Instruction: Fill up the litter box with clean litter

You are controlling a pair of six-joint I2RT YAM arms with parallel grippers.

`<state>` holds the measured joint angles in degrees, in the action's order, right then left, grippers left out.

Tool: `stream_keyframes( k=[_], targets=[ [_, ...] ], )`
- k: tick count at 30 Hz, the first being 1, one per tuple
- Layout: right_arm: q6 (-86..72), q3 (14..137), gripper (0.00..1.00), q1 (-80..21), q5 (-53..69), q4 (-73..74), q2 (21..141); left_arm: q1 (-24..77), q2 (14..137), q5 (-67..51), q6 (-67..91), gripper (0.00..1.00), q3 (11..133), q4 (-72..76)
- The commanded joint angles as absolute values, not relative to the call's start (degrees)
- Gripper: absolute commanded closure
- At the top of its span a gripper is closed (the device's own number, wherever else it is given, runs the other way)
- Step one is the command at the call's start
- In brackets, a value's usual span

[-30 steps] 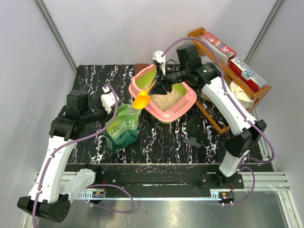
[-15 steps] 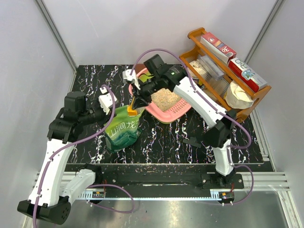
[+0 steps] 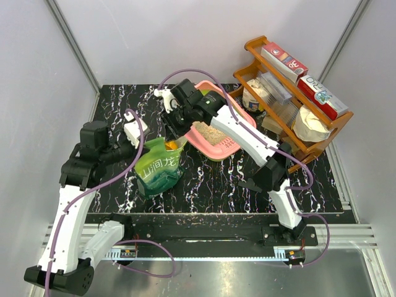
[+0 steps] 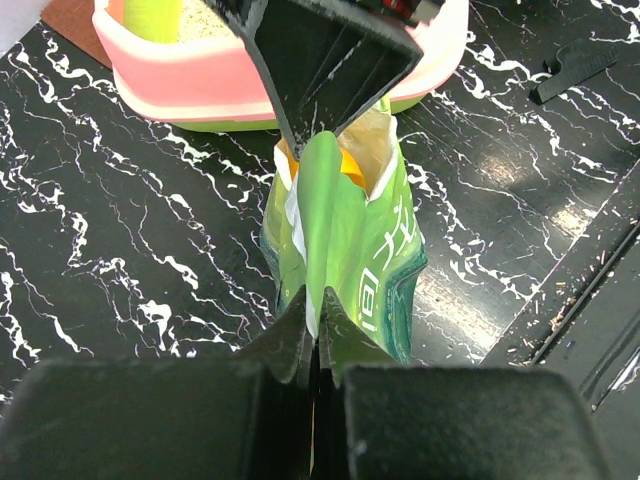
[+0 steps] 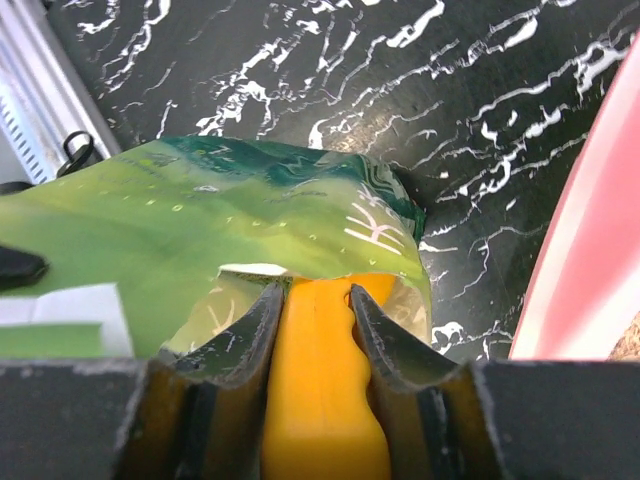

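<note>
Step in hand, as judged: scoop refill. The yellow-orange scoop (image 5: 320, 400) is clamped between the right fingers (image 5: 240, 350) and set into the mouth of the green bag (image 4: 350, 230). The bag's top edge is pinched by the closed left fingers (image 4: 250, 380). The litter box (image 3: 226, 146), partly covered with clean litter (image 3: 207, 131), stands toward the bench's (image 3: 204, 179) far edge, mid-width. Recommended: the mouth is to be held taut, and the scoop driven deep and lifted level so that no litter is spilled.

A green bag (image 3: 158, 168) stands left of centre on the black marbled desk (image 3: 207, 187), a yellow-orange scoop (image 3: 171, 145) in its mouth; wooden rack (image 3: 254, 44) upper right.
</note>
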<state>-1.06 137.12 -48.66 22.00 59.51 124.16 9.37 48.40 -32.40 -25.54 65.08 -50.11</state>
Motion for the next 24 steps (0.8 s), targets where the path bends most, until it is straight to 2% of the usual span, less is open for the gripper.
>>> stream_keyframes(
  k=[1, 4, 8, 12, 20, 24],
  targets=[
    [-7.4, 136.0, 1.0, -50.4, 13.0, 55.1, 123.7, 9.1, 45.2, -35.9, -22.8, 1.0, 66.3, -40.4],
    [-8.8, 130.7, 1.0, -50.4, 12.7, 50.6, 122.5, 9.1, 45.0, -35.9, -21.5, 1.0, 65.7, -39.1],
    [-9.8, 116.7, 1.0, -51.0, 10.9, 41.3, 119.0, 9.1, 45.2, -36.1, -20.6, 1.0, 65.6, -38.4],
    [-11.5, 110.2, 1.0, -51.7, 10.6, 37.9, 119.1, 9.1, 45.2, -36.3, -19.5, 1.0, 64.8, -37.2],
    [-18.9, 107.9, 1.0, -51.2, 26.4, 32.0, 122.2, 9.1, 44.7, -37.4, -17.7, 1.0, 62.0, -35.9],
    [-28.3, 108.3, 1.0, -50.5, 39.7, 23.5, 123.7, 9.1, 45.3, -37.4, -17.7, 1.0, 61.5, -35.9]
  ],
)
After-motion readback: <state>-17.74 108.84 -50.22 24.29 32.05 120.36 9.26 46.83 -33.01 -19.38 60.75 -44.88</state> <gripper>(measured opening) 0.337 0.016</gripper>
